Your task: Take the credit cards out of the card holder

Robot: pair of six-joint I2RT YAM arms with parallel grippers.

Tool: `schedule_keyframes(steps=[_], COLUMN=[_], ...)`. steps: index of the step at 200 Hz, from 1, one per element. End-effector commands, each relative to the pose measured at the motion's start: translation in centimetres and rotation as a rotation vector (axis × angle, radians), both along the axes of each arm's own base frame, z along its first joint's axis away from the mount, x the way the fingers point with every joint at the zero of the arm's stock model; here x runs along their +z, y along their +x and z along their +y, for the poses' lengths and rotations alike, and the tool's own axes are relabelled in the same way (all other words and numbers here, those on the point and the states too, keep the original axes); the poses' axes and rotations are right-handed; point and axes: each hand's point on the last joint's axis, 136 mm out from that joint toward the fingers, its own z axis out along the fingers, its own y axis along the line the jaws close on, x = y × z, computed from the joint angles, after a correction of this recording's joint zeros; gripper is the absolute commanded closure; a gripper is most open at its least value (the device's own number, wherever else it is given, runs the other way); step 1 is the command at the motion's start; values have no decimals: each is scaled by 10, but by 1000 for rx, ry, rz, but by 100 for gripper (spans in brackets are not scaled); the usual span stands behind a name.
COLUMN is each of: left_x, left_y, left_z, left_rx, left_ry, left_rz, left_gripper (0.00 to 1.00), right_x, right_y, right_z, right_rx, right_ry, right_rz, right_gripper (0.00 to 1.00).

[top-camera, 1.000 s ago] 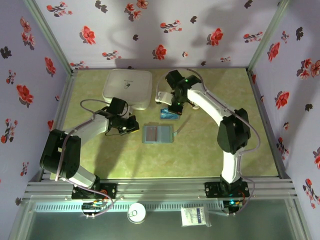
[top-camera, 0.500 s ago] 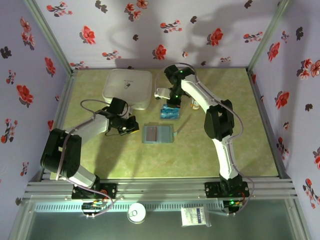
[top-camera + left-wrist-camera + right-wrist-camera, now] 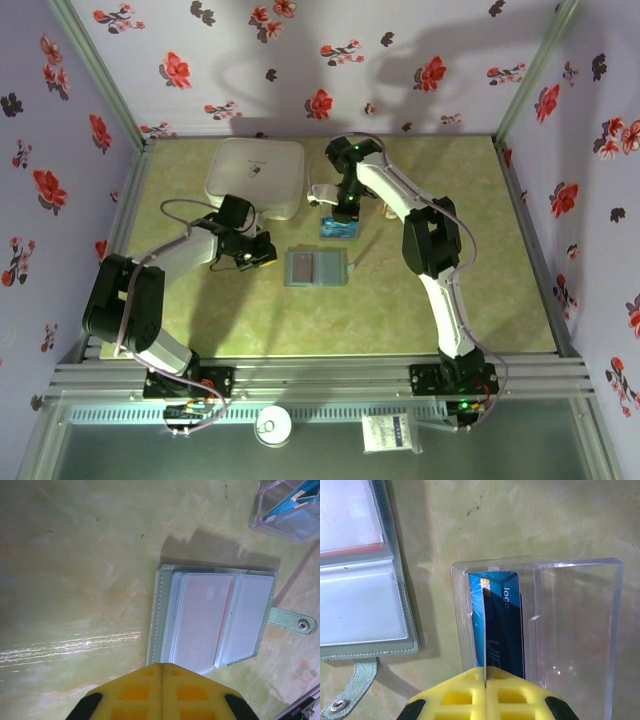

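Right arm (image 3: 430,245) folded inward, end effector (image 3: 485,672) pinching blue card (image 3: 502,625) in clear tray (image 3: 580,630).

Wht/blk arms (image 3: 388,187), grey cables (image 3: 185,202), yellow fingers (image 3: 132,692)

Two arms, left (image 3: 170,255) and right (image 3: 430,240), reached over the one counter (image 3: 200,320). On it lay one card holder (image 3: 316,268) of two panels, with one strap (image 3: 290,621) bearing one snap (image 3: 302,624). There was one clear tray (image 3: 570,562) and one white box (image 3: 255,175). The tray seemed to hold two blue cards (image 3: 505,630), though that count was uncertain. One red-orange card (image 3: 350,550) showed its edge in the holder.
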Motion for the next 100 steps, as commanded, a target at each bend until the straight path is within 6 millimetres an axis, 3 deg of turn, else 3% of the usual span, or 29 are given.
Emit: schedule_keyframes(steps=[1,44,100], left_x=[1,1,1], left_y=[2,3,6], left_z=[0,-2,-14], left_rx=[-16,-19,-43], left_ry=[-1,-13,-54], left_rz=[2,0,4], left_gripper=[100,100,100], right_x=[7,30,54], right_y=[2,5,5], right_z=[-1,-2,7], right_rx=[4,-21,-177], right_ry=[7,24,124], right_rz=[-6,-62,-144], right_gripper=[83,82,82])
